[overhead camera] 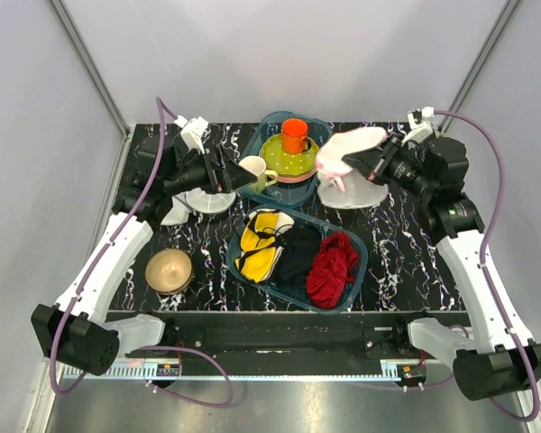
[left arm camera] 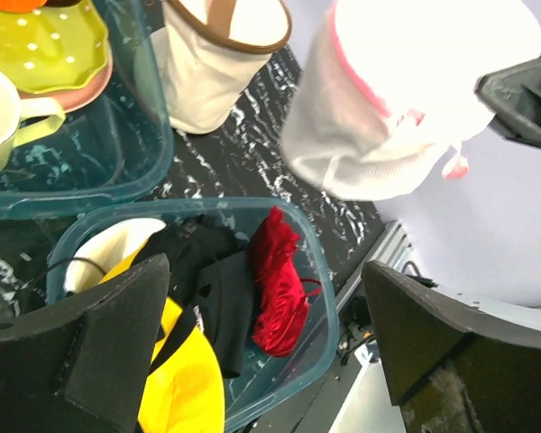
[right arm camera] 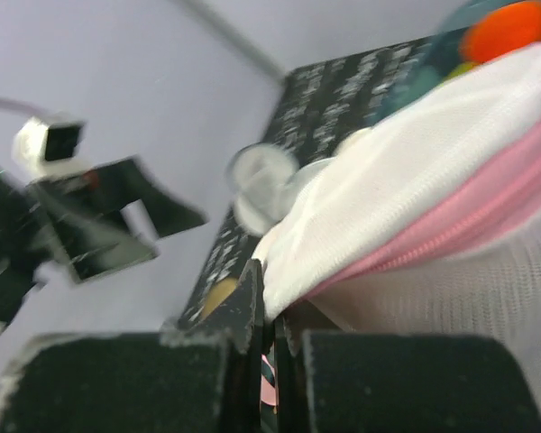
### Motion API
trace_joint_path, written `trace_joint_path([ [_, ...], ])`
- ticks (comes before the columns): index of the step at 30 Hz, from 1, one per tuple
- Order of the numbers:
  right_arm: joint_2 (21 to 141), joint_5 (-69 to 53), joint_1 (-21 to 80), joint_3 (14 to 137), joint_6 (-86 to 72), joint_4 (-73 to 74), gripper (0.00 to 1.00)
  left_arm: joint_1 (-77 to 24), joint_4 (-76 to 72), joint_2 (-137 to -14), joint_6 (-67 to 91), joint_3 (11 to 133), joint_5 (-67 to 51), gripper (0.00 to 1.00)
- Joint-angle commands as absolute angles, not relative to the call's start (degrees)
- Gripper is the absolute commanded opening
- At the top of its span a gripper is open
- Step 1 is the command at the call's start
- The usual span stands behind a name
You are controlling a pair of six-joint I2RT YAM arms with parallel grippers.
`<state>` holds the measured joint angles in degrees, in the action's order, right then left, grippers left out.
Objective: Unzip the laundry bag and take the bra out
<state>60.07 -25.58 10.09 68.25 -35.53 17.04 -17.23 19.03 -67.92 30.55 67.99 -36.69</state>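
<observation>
The laundry bag (overhead camera: 353, 144) is a white mesh pouch with pink zip trim (right arm camera: 473, 221), lifted above the table at the back right. My right gripper (overhead camera: 348, 163) is shut on the bag's white edge (right arm camera: 272, 311), just below the pink zip. The left wrist view shows the bag (left arm camera: 406, 99) hanging in the air with the right gripper (left arm camera: 523, 90) beside it. My left gripper (overhead camera: 242, 177) stands open to the bag's left, apart from it; its fingers (left arm camera: 99, 352) hold nothing. The bra is in the front bin.
A teal bin (overhead camera: 343, 293) in front holds yellow, black and red cloth (overhead camera: 332, 266). A second bin (overhead camera: 317, 185) behind holds plates, an orange cup (overhead camera: 295, 134) and a cream mug (overhead camera: 254, 170). A cream basket (left arm camera: 221, 54) stands under the bag. A tan bowl (overhead camera: 169, 271) sits front left.
</observation>
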Motion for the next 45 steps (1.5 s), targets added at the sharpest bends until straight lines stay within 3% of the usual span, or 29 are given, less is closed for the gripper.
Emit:
trace_joint_path([
  [1, 62.83, -49.55, 10.28, 64.34, -45.51, -10.83, 0.0, -17.14, 10.46, -68.99, 38.66, 69.96, -41.75, 0.9],
  [6, 67.23, -58.27, 10.28, 59.78, -60.27, -30.82, 0.0, -16.52, 12.39, -71.37, 43.23, 74.62, -45.7, 0.86],
  [8, 68.46, -58.97, 10.28, 59.24, -62.31, -35.32, 0.0, -16.61, 8.19, -71.89, 49.11, 73.75, -47.72, 0.91],
  [10, 68.73, -58.89, 10.28, 59.06, -62.14, -35.25, 0.0, -16.61, 0.38, -72.51, 56.99, 70.67, -50.61, 0.99],
  [21, 68.03, -59.15, 10.37, 58.63, -59.68, -33.14, 0.0, -17.84, -23.51, -79.97, 76.54, 65.13, -51.32, 0.99],
  [45, 68.82, -57.48, 10.37, 56.95, -52.47, -26.37, 0.0, -27.07, -34.19, -89.99, 84.55, 66.88, -52.82, 0.99],
])
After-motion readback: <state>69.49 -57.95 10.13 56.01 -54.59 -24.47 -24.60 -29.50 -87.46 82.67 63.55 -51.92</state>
